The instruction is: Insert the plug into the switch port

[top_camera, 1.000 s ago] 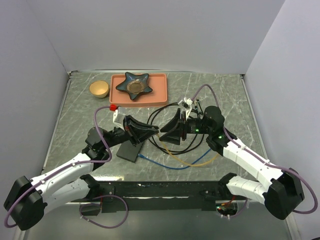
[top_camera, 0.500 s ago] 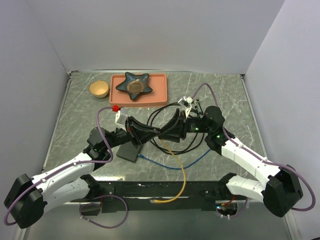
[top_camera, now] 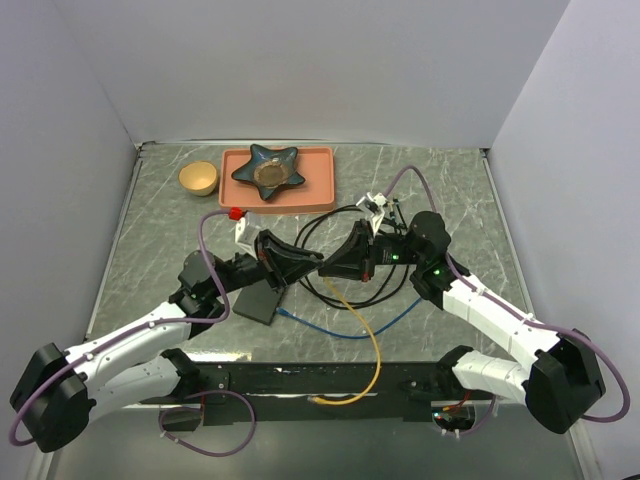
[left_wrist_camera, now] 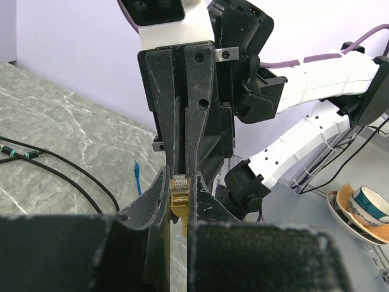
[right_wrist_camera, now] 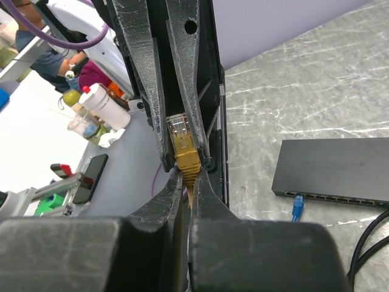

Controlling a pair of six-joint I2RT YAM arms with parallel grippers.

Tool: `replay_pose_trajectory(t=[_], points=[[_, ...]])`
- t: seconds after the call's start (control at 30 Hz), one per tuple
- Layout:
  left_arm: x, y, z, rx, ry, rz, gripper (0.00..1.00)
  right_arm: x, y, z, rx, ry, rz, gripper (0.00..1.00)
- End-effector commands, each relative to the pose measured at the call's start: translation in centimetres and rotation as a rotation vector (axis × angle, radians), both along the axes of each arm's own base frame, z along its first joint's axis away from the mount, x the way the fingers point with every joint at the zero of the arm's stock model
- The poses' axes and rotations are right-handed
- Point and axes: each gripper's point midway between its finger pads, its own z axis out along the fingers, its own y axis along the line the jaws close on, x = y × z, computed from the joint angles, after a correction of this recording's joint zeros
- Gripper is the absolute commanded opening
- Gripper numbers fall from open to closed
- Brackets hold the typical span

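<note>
My left hand (left_wrist_camera: 179, 182) and right hand (right_wrist_camera: 187, 177) both clamp the clear-tipped yellow cable plug (right_wrist_camera: 180, 137).
I see the flat matte black switch box (right_wrist_camera: 340, 167) on the grey marbled bench (top_camera: 450, 190), near my left hand.

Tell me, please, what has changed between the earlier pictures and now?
The right gripper shut on the yellow plug that the left gripper holds. The slack of the yellow cable swung towards the near edge. The left grip, black switch, blue cable, orange-pink tray and bowl stayed put.
</note>
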Motion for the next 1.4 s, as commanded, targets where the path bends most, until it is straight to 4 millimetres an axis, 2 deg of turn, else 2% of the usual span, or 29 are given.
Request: replay_pose_trajectory(t=[0.0,0.1,0.2,0.3,0.33,0.37,0.43,0.53,0.63,0.8,0.83,0.97,1.03,1.07,1.27,1.37], points=[[-0.5,-0.4,3.0,-0.045,-0.068,-0.009,0.01,0.4,0.1,1.6,0.033,-0.053,-0.022,0.0],[-0.2,-0.3,2.9,-0.04,-0.06,0.014,0.01,0.7,0.0,1.4,0.01,-0.058,-0.05,0.0],[0.2,0.0,2.9,-0.035,-0.046,0.042,0.17,1.2,-0.2,1.1,-0.012,-0.059,-0.089,0.0],[0.9,0.5,2.9,-0.038,-0.022,0.099,0.46,2.0,-0.4,1.0,-0.038,-0.086,-0.143,0.0],[1.3,0.9,3.1,-0.046,-0.012,0.135,0.61,2.1,-0.6,0.6,-0.058,-0.072,-0.159,0.0],[1.5,1.1,3.4,-0.051,-0.003,0.151,0.7,2.6,-0.7,0.8,-0.066,-0.094,-0.189,0.0],[1.6,1.9,3.8,-0.059,0.019,0.186,0.86,2.6,-1.1,0.6,-0.094,-0.09,-0.212,0.0],[2.2,3.4,4.5,-0.094,0.053,0.269,0.96,3.6,-2.2,0.5,-0.159,-0.126,-0.304,0.0],[2.8,4.9,5.0,-0.119,0.077,0.349,0.99,5.1,-3.7,1.4,-0.214,-0.208,-0.428,0.0],[4.2,6.3,3.9,-0.083,0.12,0.466,0.99,6.4,-7.3,3.0,-0.331,-0.286,-0.614,0.0],[4.3,6.5,3.8,-0.078,0.125,0.478,0.99,6.9,-8.4,3.8,-0.328,-0.297,-0.691,0.0],[5.1,6.7,3.1,-0.037,0.145,0.521,0.97,7.7,-10.9,4.5,-0.338,-0.316,-0.844,0.0],[5.5,6.7,2.6,-0.007,0.166,0.54,0.97,8.3,-11.6,3.7,-0.39,-0.304,-0.884,0.0],[5.6,6.8,3.0,-0.004,0.166,0.547,0.96,8.9,-12.2,3.9,-0.406,-0.299,-0.925,0.0],[7.7,7.8,0.5,0.091,0.228,0.674,0.96,11.5,-14.3,1.6,-0.514,-0.258,-1.105,0.0],[9.1,8.7,-1.4,0.159,0.273,0.771,0.96,12.3,-13.5,-0.4,-0.607,-0.267,-1.113,0.0]])
